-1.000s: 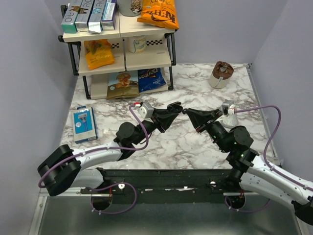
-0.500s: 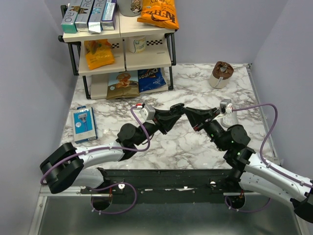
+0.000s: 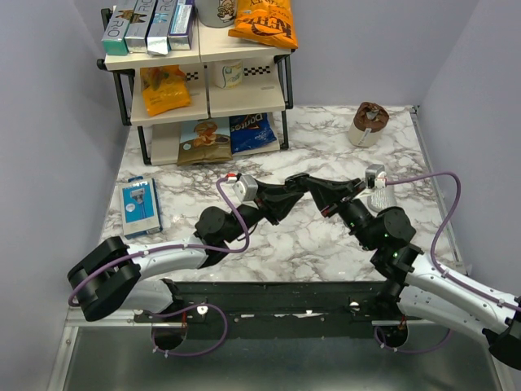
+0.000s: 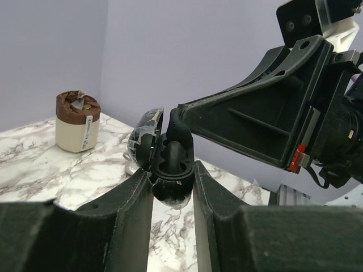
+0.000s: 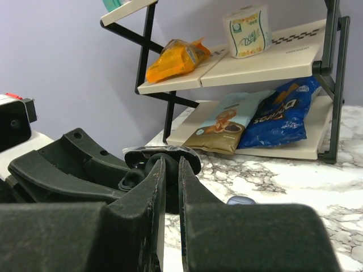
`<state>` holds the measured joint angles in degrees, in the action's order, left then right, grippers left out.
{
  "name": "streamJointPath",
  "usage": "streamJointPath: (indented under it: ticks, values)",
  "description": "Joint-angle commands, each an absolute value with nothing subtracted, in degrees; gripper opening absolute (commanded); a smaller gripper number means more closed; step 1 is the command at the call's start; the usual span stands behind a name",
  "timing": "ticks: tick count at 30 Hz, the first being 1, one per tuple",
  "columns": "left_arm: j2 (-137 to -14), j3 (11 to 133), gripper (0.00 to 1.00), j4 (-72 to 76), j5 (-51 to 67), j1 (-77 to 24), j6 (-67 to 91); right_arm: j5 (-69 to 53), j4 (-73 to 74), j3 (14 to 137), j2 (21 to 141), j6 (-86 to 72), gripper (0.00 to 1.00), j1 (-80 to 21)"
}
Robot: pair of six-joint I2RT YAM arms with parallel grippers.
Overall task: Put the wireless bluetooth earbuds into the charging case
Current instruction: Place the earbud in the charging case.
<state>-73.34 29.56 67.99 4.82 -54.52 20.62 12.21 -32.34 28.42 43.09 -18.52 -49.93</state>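
One charging case (image 4: 170, 161) in left hand (image 4: 172, 181), right hand (image 5: 171, 164) touching.

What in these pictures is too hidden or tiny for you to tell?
Whether the right claw holds an earbud: right wrist view, its fingers hide the gap.
The charging case sockets, filled or not: left wrist view, dark, covered by the right claw's tip.
Any other earbud: shows in no view.
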Motion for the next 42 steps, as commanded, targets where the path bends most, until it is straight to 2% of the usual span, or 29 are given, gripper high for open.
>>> streamJointPath:
  ticks: [1, 20, 32, 42]
  values:
    - [-73.4, 31.4, 0.0, 75.1, 6.2, -54.8, 22.3, 13.4, -32.9, 26.5, 42.6, -17.1, 0.01, -50.4]
    - [-73.6, 32.3, 0.0, 75.9, 5.4, -54.9, 21.1, 6.2, -24.8, 26.9, 39.0, -12.4, 0.01, -50.4]
    - [-72.7, 31.9, 0.0, 75.0, 5.5, -54.9, 19.8, 4.4, -20.9, 28.8, 39.6, -11.3, 0.14, -50.3]
    - [-72.4, 31.9, 0.0, 75.3, 5.4, -54.9, 19.2, 4.7, -18.9, 29.3, 39.1, -10.8, 0.29, -50.4]
